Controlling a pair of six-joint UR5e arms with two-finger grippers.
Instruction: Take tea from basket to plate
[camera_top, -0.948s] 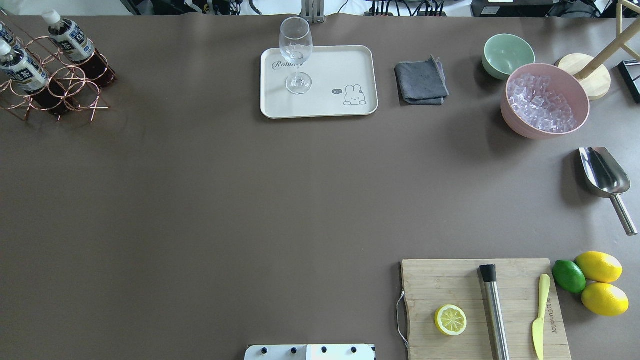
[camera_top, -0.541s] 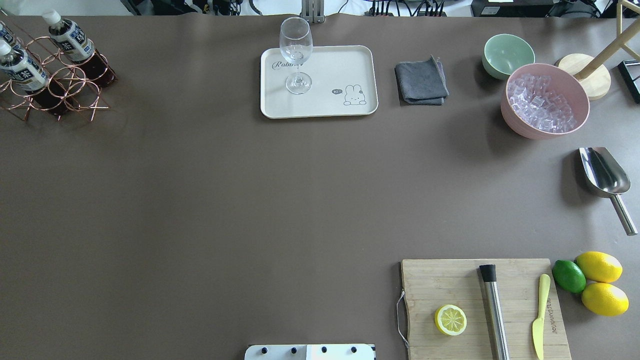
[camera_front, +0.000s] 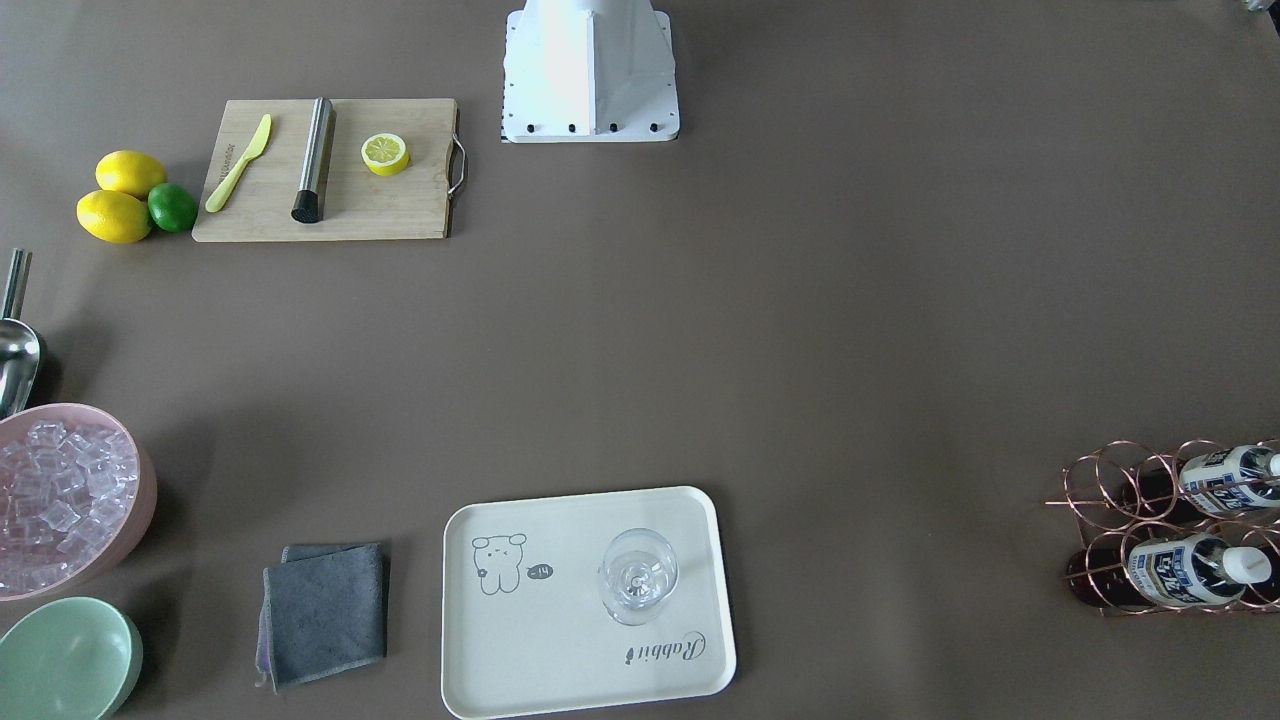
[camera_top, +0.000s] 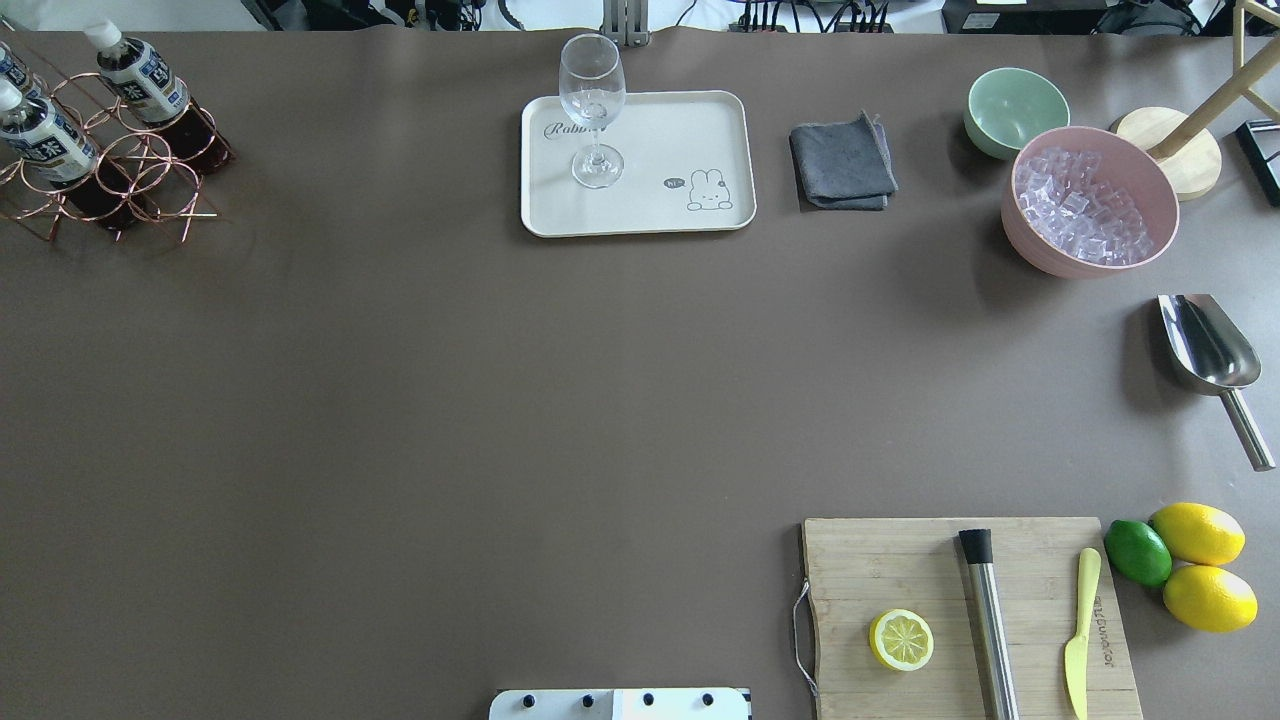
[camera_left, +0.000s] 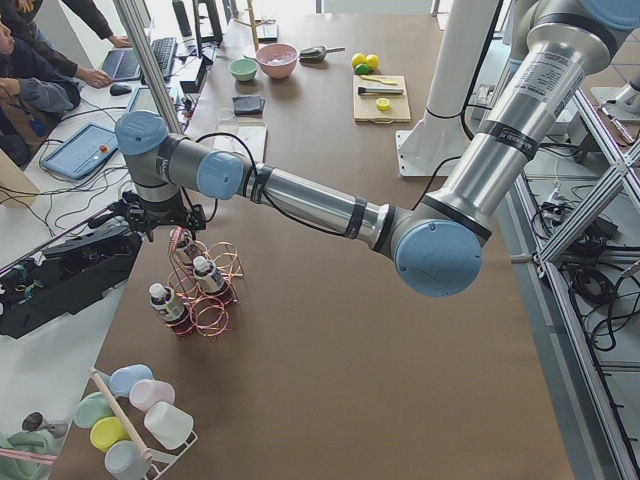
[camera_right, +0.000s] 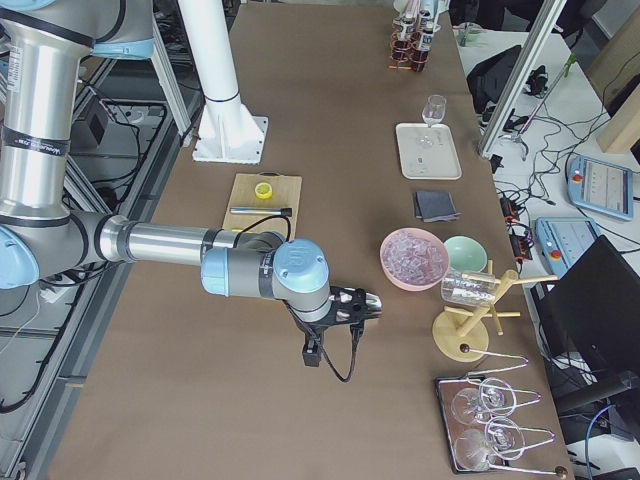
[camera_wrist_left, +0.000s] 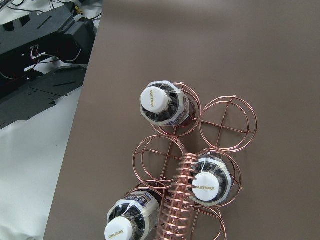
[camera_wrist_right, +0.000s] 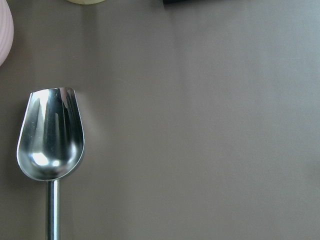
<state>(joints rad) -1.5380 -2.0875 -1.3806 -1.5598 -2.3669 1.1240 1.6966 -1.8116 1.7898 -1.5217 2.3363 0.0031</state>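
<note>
Three tea bottles (camera_wrist_left: 154, 100) are seen standing in the basket (camera_top: 128, 168) at the table's (camera_top: 400, 400) 10 o'clock corner in the overhead view. The plate (camera_top: 690, 130), at 12 o'clock, carries a glass (camera_top: 592, 110). The left end effector (camera_left: 178, 238) is held over the basket and the right end effector (camera_right: 372, 308) above a scoop (camera_wrist_right: 50, 135). Both are open.

Basket (camera_top: 128, 168): cropped by the left edge in the overhead view and by the right edge in the front-facing view. Lowest tea (camera_wrist_left: 125, 224): cut by the bottom edge of the left wrist view. Left tool (camera_left: 172, 228) and right tool (camera_right: 372, 308): fingers wide open. Scoop (camera_wrist_right: 50, 135): handle cropped below.
</note>
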